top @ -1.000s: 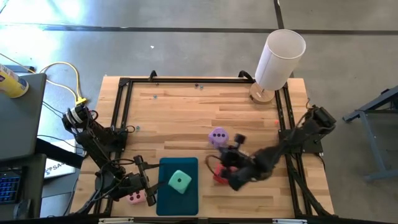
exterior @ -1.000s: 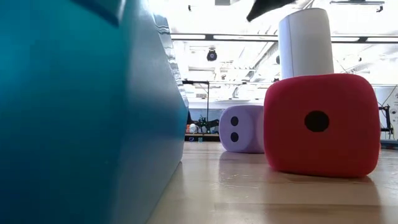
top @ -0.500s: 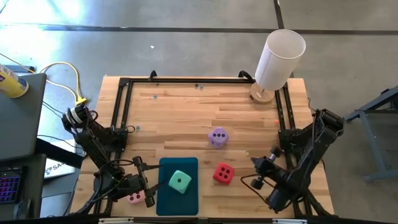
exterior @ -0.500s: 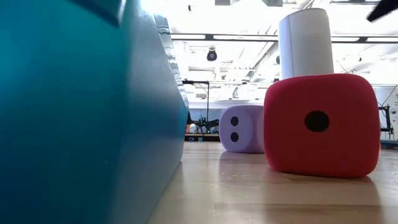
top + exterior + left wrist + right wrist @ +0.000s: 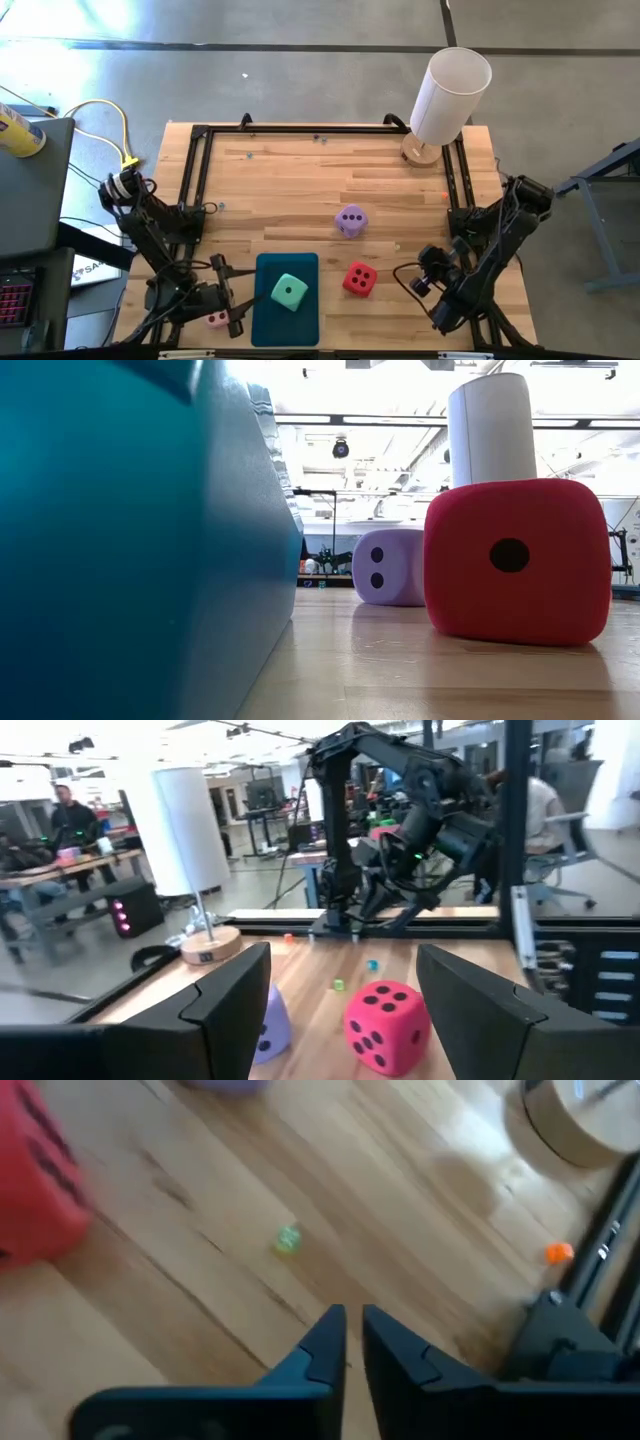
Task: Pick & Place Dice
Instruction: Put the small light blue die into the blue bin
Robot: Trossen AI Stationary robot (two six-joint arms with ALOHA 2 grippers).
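Note:
The mint green die (image 5: 290, 291) sits on the teal tray (image 5: 268, 325) at the near edge. To the tray's right, the red die (image 5: 360, 280) (image 5: 515, 560) rests on the table. The lilac die (image 5: 350, 220) (image 5: 388, 567) lies farther back. The pale pink die (image 5: 217, 319) lies left of the tray, beside my left gripper (image 5: 232, 295) (image 5: 342, 955). That gripper stands open and level, nothing between its fingers. My right gripper (image 5: 422, 275) (image 5: 350, 1330) hovers right of the red die, slanting down, fingers shut to a narrow slit, empty.
A white cylinder lamp (image 5: 450, 95) on a round wooden base (image 5: 580, 1120) stands at the far right corner. A black frame (image 5: 195, 180) rims the table. Small beads (image 5: 288, 1238) lie on the wood. People and desks show in the room behind.
My right gripper has swung away from above the red die toward the table's right edge, sinking a little and rolling as it went. The red die stays where it was. My left arm has kept still.

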